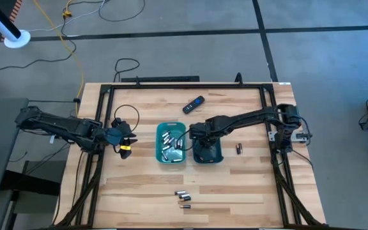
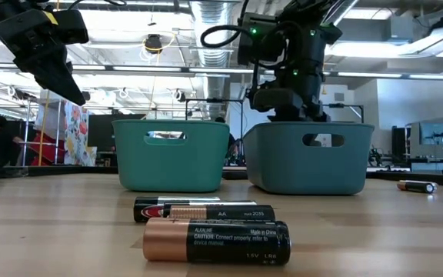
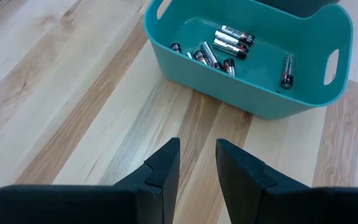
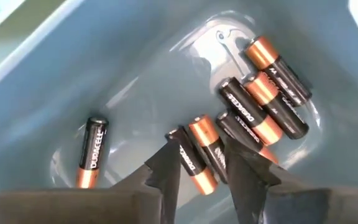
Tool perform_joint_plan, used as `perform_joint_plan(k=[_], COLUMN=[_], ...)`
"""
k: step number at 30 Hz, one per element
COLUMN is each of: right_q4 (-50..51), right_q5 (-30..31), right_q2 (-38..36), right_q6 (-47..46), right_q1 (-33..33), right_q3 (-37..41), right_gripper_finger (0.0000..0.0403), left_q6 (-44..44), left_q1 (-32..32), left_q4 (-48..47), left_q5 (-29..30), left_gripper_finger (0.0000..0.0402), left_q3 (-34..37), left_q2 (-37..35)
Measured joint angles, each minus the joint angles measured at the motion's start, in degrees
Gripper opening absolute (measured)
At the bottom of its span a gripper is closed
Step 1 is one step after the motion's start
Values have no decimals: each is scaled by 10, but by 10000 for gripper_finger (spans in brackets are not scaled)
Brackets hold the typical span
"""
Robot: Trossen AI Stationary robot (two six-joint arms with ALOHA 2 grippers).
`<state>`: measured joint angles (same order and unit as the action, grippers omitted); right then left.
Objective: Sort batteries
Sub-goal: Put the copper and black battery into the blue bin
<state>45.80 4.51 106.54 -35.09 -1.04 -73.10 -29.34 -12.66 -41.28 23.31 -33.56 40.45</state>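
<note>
From above, the right tool (image 1: 204,145) hides most of the right tray (image 1: 217,157), and the batteries (image 1: 170,144) in the left tray (image 1: 160,144) blur together uncountably.

High view overhead, whole table (image 1: 139,185); low view table-level, close; both share teal trays (image 2: 171,154).

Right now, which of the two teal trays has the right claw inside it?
The tray on the right of the pair: the right claw reaches into it, among coppery-ended batteries; the other tray holds batteries only.
</note>
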Motion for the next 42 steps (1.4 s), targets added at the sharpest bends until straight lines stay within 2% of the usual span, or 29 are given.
perform_joint_plan(k=[5,11,14,17,20,23,27,32,36,42], right_q4=[8,17,51,119,200,247,245,224,185,86], right_q5=[1,6,42,107,159,182,180,131,106,77], right_q2=[-27,-103,-155,-212,-266,-322,-402,-461,-460,-429], right_q6=[0,-10,-28,-68,-134,-225,-369,-541,-599,-611], right_q1=[0,0,5,20,38,60,99,149,178,180], right_q3=[0,0,0,0,8,54,156,271,323,382], right_gripper_finger=[151,149,144,140,138,137,137,137,136,136], left_q6=[0,11,12,12,12,12,12,11,11,11], left_q1=[0,0,0,0,0,0,0,0,0,0], left_q4=[0,0,0,0,0,0,0,0,0,0], left_q5=[0,0,0,0,0,0,0,0,0,0], left_gripper_finger=[100,100,100,100,100,100,100,100,100,100], left_q3=[0,0,0,0,0,0,0,0,0,0], left_q2=[0,0,0,0,0,0,0,0,0,0])
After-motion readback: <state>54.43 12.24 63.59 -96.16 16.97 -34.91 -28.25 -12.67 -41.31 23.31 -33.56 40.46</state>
